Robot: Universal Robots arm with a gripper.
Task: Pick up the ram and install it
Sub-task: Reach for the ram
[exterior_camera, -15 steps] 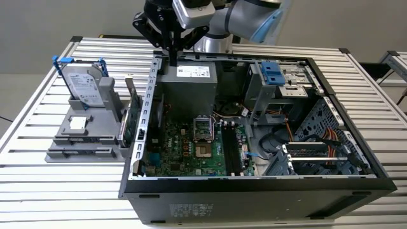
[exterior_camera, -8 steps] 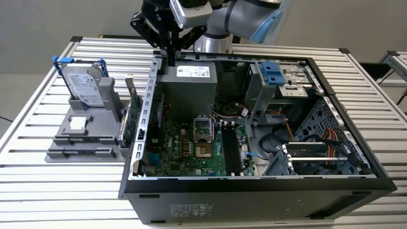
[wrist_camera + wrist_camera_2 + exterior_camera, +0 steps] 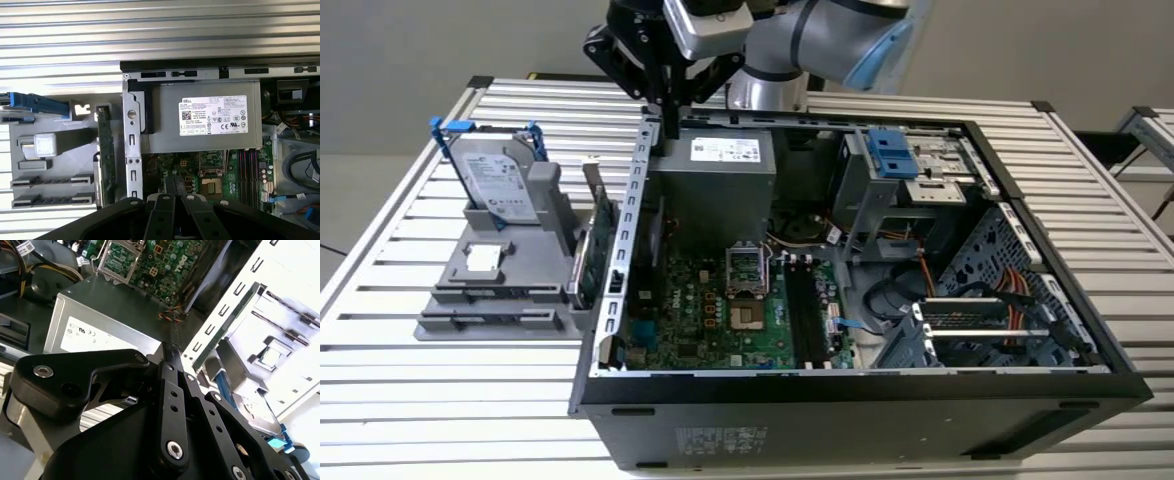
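The ram [image 3: 598, 205] is the thin sticks in the two long, low holders at the front of the grey rack [image 3: 494, 290], just outside the open computer case [image 3: 854, 390], on the exterior view's left. In the first wrist view the ram [image 3: 103, 127] shows as two thin strips at the lower left. My gripper [image 3: 670, 128] hangs over the back corner of the case, above the wall between the rack and the grey power supply [image 3: 714, 175]. Its fingers [image 3: 170, 183] are shut with nothing between them. They also meet at the gripper's tip [image 3: 167, 347] in the second wrist view.
The rack also holds a silver hard drive with blue rails [image 3: 494, 175] and a green expansion card with a metal bracket [image 3: 583, 270]. Inside the case lie the motherboard [image 3: 720, 320], dark memory slots [image 3: 803, 310], cables and a drive cage [image 3: 894, 165]. The slatted table [image 3: 427, 400] surrounds everything.
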